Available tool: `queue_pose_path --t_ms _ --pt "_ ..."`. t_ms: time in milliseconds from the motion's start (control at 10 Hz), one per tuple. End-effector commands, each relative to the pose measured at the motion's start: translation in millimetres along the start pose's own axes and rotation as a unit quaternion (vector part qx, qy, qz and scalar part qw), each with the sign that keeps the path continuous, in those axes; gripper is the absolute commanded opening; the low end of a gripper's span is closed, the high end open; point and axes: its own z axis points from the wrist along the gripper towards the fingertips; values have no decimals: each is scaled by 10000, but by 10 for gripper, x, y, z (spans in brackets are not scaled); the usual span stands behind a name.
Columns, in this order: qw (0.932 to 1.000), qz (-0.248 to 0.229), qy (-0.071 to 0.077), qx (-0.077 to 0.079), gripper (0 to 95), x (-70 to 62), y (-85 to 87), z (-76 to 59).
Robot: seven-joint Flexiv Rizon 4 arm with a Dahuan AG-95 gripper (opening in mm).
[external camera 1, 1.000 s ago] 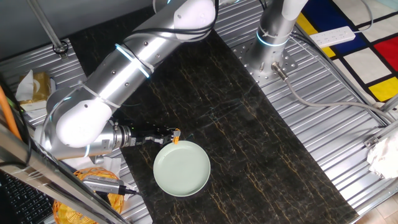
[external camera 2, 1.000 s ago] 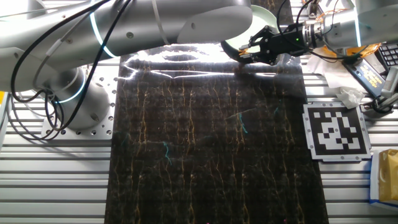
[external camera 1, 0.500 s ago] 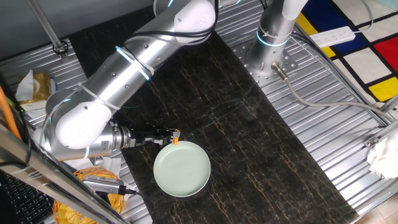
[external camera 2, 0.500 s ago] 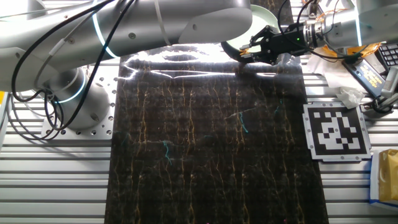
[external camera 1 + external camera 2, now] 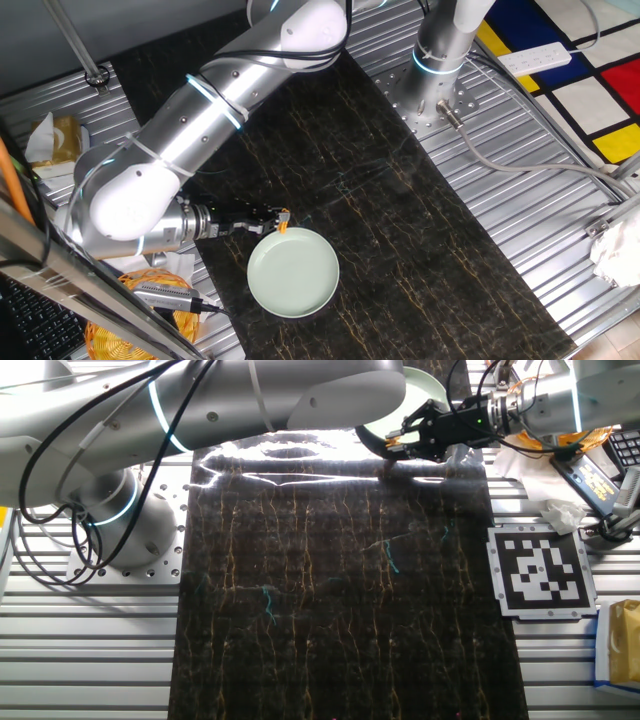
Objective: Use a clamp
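Note:
A pale green plate (image 5: 293,271) lies on the dark marbled mat near the front left. My gripper (image 5: 276,216) reaches in from the left, level with the plate's upper left rim. Its black fingers, with orange-yellow tips (image 5: 283,220), are shut right at the rim. In the other fixed view the gripper (image 5: 398,443) comes from the right at the mat's far edge, with a speck of orange-yellow (image 5: 402,439) at its tip and the plate (image 5: 383,433) mostly hidden behind the arm.
The arm's large silver links (image 5: 215,98) arch over the left half of the mat. A yellow woven basket and clutter (image 5: 140,300) lie at the front left. A tag board (image 5: 539,570) sits right of the mat. The robot base (image 5: 440,50) stands at the back.
Nothing has visibly changed.

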Motion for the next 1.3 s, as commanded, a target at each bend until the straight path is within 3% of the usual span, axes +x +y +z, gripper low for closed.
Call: queue_pose_path --t_ms 100,1000,1100,1300 --pt "10000 -13 12 -4 0 -15 -4 -39" --pt "10000 -99 8 -8 0 -17 -1 -43" --pt "9999 -110 5 -6 190 -17 -1 -43" --pt "9999 -111 4 -5 190 -18 -1 -43"
